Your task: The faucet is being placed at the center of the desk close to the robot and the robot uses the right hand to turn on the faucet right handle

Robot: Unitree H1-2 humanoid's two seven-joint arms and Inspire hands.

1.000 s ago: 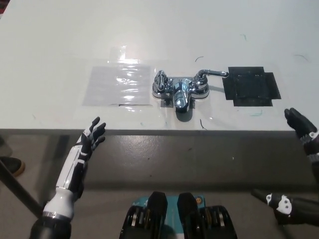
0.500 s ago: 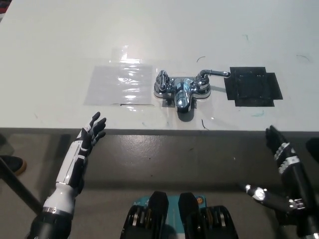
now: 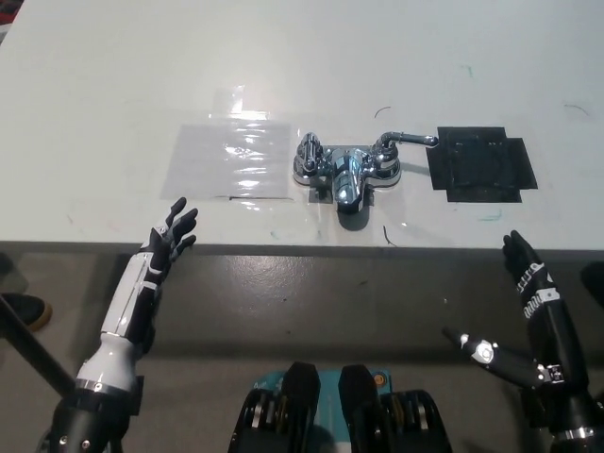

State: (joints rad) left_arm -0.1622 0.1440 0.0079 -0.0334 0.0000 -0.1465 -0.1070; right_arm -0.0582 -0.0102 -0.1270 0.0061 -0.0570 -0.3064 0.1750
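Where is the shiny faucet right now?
The faucet sits centrally on the desk in the head view, between a clear patch on the left and a black patch on the right.

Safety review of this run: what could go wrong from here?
The black right hand sits at the front edge of the white desk; reaching forward, it might strike that edge. The right handle of the chrome faucet points toward the black tape patch; the hand could slip off or shove the faucet. The white left hand rests open, lower left.
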